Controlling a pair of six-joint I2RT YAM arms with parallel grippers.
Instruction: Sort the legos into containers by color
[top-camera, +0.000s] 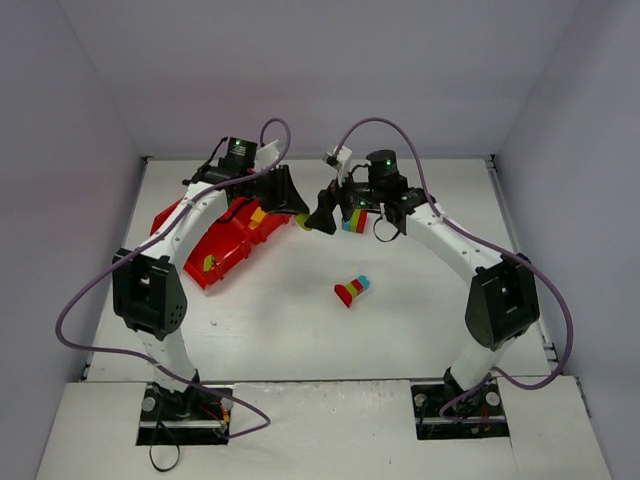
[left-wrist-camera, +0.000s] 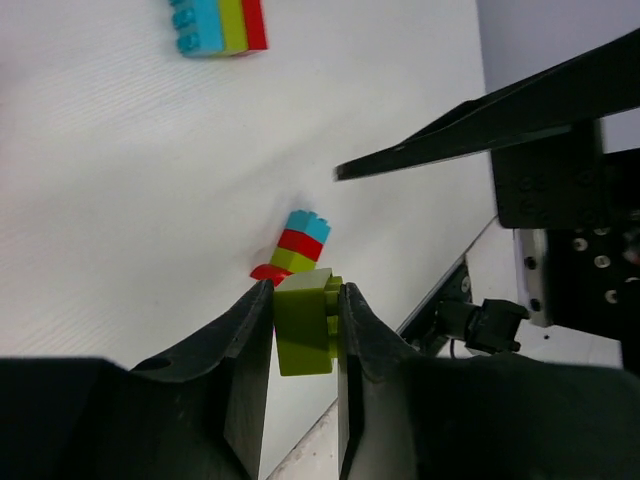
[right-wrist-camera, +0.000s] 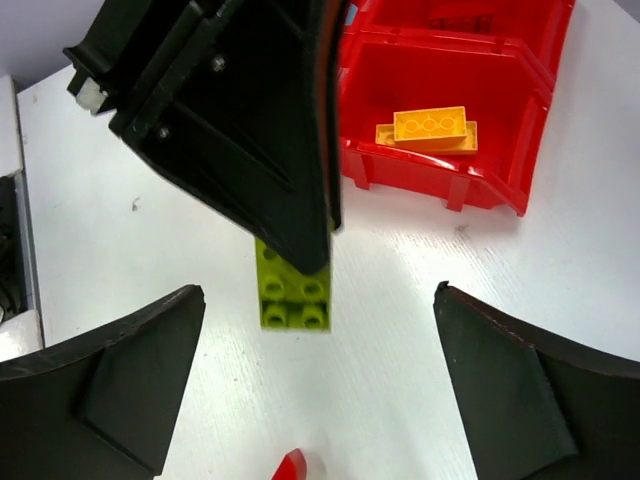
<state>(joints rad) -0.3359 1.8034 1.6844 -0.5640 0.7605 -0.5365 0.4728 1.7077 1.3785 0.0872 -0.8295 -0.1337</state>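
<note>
Where left end effector (left-wrist-camera: 305, 290) clamps, lime brick (left-wrist-camera: 303, 330) sits pinched between jaws.

**Grippers crowd the centre; near table open**

The left gripper (top-camera: 297, 210), clamping a lime brick (right-wrist-camera: 292, 290), hangs just before the right gripper's (top-camera: 326, 214) spread fingers (right-wrist-camera: 530, 390), blocking the way ahead. The red tray (top-camera: 225, 255) walls the left. Nearer the bases, only one small stack (top-camera: 351, 290) interrupts bare table (top-camera: 300, 340).
</note>
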